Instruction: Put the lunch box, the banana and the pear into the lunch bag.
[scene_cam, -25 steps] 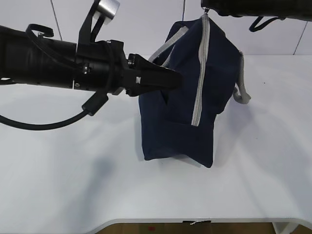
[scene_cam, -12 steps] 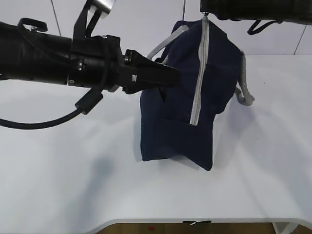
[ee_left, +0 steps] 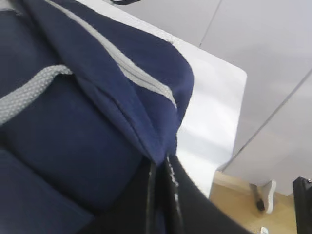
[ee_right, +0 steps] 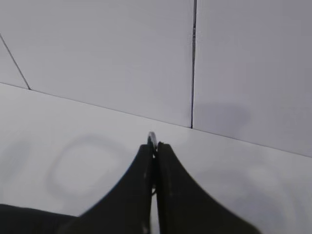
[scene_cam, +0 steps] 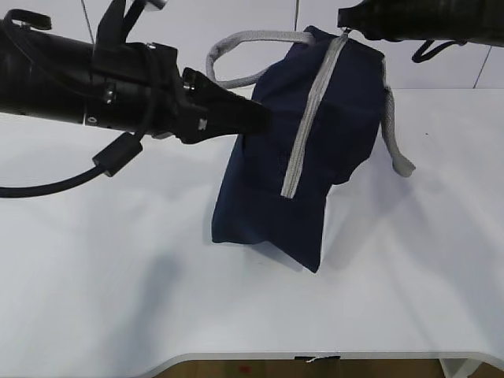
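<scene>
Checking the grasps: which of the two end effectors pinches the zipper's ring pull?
The right end effector, closed on the small metal ring; the left grips navy fabric.

Light is bright, even and diffuse in all three views, apparently from overhead. In the exterior view the white table [scene_cam: 409, 260] is close to blown out, while the black left arm [scene_cam: 79, 87] is so dark its detail is lost. A soft, pale shadow lies on the table below that arm, and a tighter one hugs the base of the lunch bag [scene_cam: 291, 165]. The picture is fairly sharp, with slight softness on the arm.

The left wrist view shows the bag's navy fabric clearly, but the left hand [ee_left: 163, 195] at the bottom edge is blurred and nearly black.

In the right wrist view the right hand [ee_right: 153, 170] is a dark silhouette; faint grey shadows mark the table and wall [ee_right: 97, 48].
</scene>
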